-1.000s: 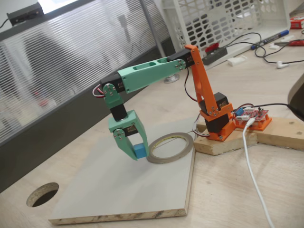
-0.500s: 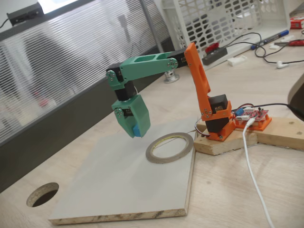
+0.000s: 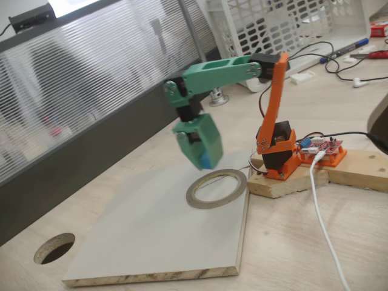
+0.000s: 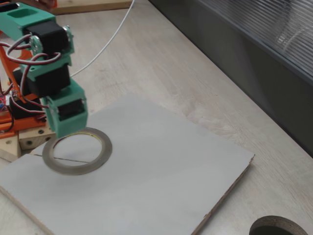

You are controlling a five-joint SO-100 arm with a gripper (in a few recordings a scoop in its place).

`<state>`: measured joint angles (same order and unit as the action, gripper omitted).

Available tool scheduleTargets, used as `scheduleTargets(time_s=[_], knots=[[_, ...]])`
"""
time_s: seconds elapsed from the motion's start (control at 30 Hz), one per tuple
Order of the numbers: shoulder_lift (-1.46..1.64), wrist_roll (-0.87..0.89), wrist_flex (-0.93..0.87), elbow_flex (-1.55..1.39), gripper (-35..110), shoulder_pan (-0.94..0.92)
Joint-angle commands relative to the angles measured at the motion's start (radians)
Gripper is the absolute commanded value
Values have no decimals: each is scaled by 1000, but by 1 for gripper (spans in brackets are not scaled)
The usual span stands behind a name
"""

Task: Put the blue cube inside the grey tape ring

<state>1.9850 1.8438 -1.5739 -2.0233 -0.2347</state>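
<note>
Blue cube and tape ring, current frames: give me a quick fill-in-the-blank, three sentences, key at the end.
1. The gripper is shut on the ____ cube.
2. The cube is held in the air, ____ the board.
3. The tape ring lies flat on the board with nothing ____ it.

Missing words: blue; above; inside

My gripper [image 3: 203,159] is matt green plastic, smooth-faced; the blue cube [image 3: 207,160] in it looks plain and matt. Grey tape ring [image 4: 77,150]: dull outer band, yellowish inner rim. Board [image 3: 151,230]: smooth matt grey top, rough chipboard edge. Orange plastic base [image 3: 277,159] on bare wood blocks.
</note>
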Motion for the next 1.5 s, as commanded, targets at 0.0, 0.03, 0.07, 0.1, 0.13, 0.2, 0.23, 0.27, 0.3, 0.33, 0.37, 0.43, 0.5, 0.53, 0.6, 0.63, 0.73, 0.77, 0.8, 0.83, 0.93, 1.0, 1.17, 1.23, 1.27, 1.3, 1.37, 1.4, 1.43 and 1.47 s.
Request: scheduleTargets(time_s=[0.0,0.03,0.07,0.1,0.13,0.2,0.23,0.27,0.3,0.33,0.37,0.43,0.5,0.53,0.6,0.63,0.73,0.77,0.8,0.83,0.93,1.0,1.17,1.23,1.27,1.3,1.37,1.4,1.43,1.47], knots=[[101,15,107,-126,4,-8],[107,15,149,-163,4,-8],[114,14,189,-195,4,-8],[120,14,221,-224,4,-6],[126,14,249,-249,4,6],[130,14,282,-279,4,43],[130,15,288,-287,4,63],[130,20,291,-287,4,80],[130,21,291,-284,4,92],[130,21,291,-281,4,101],[123,21,291,-278,4,103],[117,18,291,-284,4,92],[117,18,282,-287,4,92],[117,21,284,-287,4,92],[117,20,288,-287,4,92],[117,18,290,-287,4,92],[117,18,290,-287,4,92],[115,18,288,-287,4,92],[115,18,282,-287,4,92],[115,18,282,-288,4,92],[115,18,281,-288,4,92],[115,17,279,-288,4,92],[117,23,290,-288,5,92],[117,23,290,-287,5,92],[117,20,290,-287,5,92],[117,18,284,-287,7,92],[117,20,279,-287,13,95],[115,23,279,-287,16,97],[115,23,278,-287,20,97],[115,20,278,-288,24,97]])
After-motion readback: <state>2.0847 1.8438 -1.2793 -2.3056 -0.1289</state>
